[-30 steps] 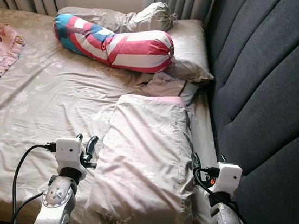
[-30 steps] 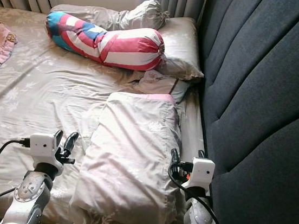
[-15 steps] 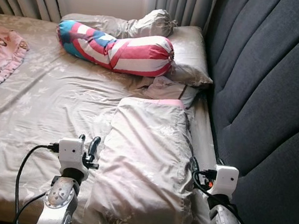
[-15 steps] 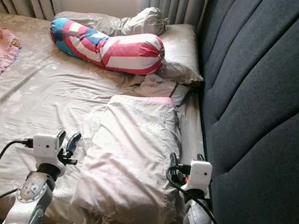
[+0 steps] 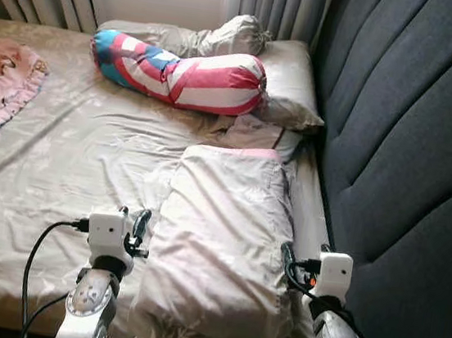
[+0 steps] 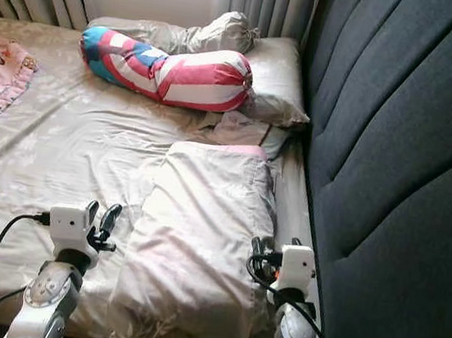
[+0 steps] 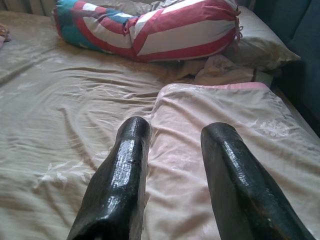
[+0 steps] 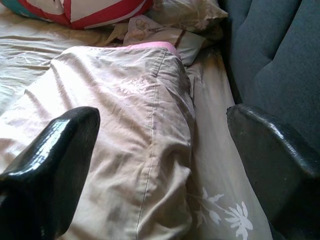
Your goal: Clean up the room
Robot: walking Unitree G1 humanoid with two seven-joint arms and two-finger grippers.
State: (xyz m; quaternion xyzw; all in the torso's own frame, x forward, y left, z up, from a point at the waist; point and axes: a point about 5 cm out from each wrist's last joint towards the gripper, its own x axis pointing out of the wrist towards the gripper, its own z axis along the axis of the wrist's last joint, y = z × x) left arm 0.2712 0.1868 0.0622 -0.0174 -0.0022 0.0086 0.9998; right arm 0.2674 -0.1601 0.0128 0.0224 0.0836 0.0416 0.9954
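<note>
We see no writing or labels on anything here. Our left gripper (image 7: 172, 150) hangs at 7 o'clock with its two black fingers apart and nothing between them. Our right gripper (image 8: 160, 165) hangs at 5 o'clock, spread wide and holding nothing. Between them lies a big beige pillow (image 5: 221, 243) on the bed (image 5: 70, 158). Past it, at 12 o'clock, a striped red, white and blue bolster (image 5: 180, 73) rests against another pillow (image 5: 290, 82). A pink blanket (image 5: 1, 88) lies far off at 10 o'clock.
</note>
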